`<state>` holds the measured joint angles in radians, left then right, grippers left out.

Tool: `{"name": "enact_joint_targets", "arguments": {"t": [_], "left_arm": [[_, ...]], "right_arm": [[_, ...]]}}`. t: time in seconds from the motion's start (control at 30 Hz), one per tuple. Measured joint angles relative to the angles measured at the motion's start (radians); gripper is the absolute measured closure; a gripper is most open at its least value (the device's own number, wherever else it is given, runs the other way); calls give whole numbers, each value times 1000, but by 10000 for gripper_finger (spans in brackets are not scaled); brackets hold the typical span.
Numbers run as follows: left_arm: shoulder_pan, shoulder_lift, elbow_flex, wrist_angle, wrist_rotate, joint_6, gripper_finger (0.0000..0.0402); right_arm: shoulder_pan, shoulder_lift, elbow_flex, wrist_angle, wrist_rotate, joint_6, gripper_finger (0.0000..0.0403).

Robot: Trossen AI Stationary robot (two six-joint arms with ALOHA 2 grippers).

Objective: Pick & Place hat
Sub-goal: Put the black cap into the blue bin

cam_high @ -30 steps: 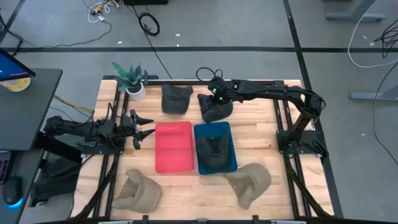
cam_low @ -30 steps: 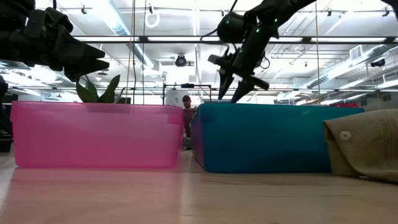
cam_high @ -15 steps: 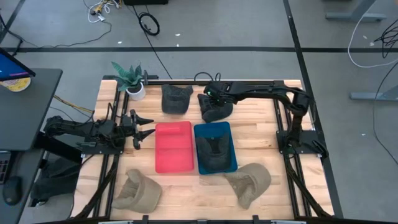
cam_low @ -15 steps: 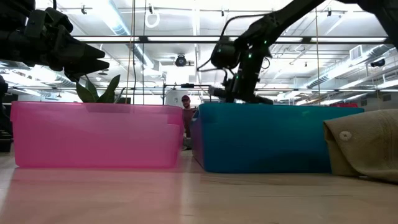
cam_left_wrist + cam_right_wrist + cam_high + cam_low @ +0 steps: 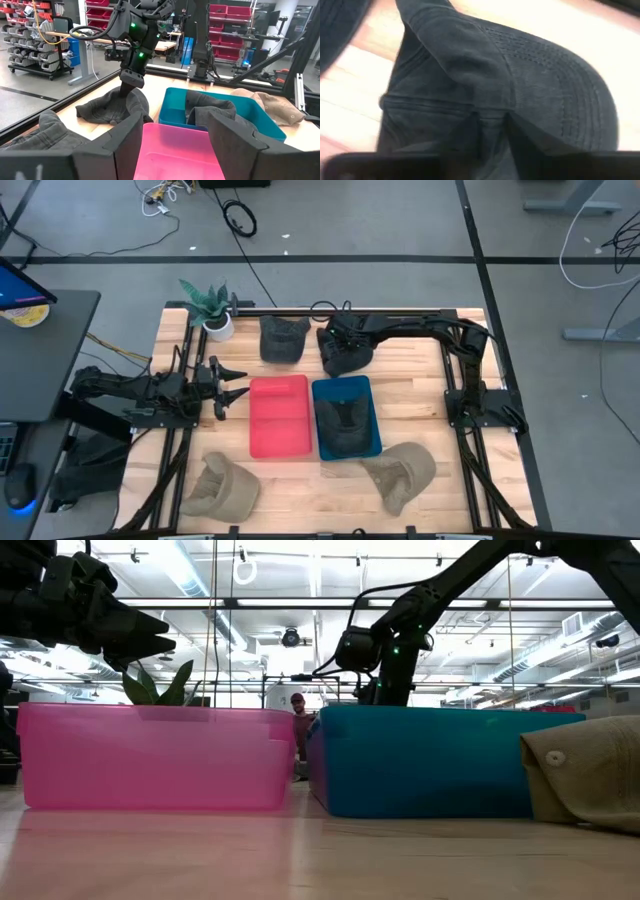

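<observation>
We log the right gripper, fingers closing, pressed down onto the dark hat near the bench's far edge; left arm farther off.

Grey floor, loose cables, red storage bins

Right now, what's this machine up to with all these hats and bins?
The right arm has reached to the table's far side and its gripper is down on a dark hat, fingers closing around a fold of it. One dark hat already lies in the blue bin; the pink bin holds none. The left gripper waits, open, beside the pink bin.
</observation>
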<state>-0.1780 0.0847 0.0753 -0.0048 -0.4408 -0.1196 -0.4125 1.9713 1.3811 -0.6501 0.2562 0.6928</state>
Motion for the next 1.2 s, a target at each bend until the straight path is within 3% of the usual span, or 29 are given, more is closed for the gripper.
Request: {"name": "enact_joint_targets", "arguments": {"t": [0.1,0.33,0.6,0.97,1.2], "left_arm": [[0,0,0,0,0,0,177],[0,0,0,0,0,0,177],[0,0,0,0,0,0,177],[0,0,0,0,0,0,177],[0,0,0,0,0,0,177]], "right_arm": [[-9,0,0,-4,-6,-86,387],[-55,-38,-3,12,-9,-205,396],[-69,-247,-3,19,-14,-483,399],[63,-492,-2,-72,-235,-786,401],[207,-520,-2,-187,-249,-962,401]]}}
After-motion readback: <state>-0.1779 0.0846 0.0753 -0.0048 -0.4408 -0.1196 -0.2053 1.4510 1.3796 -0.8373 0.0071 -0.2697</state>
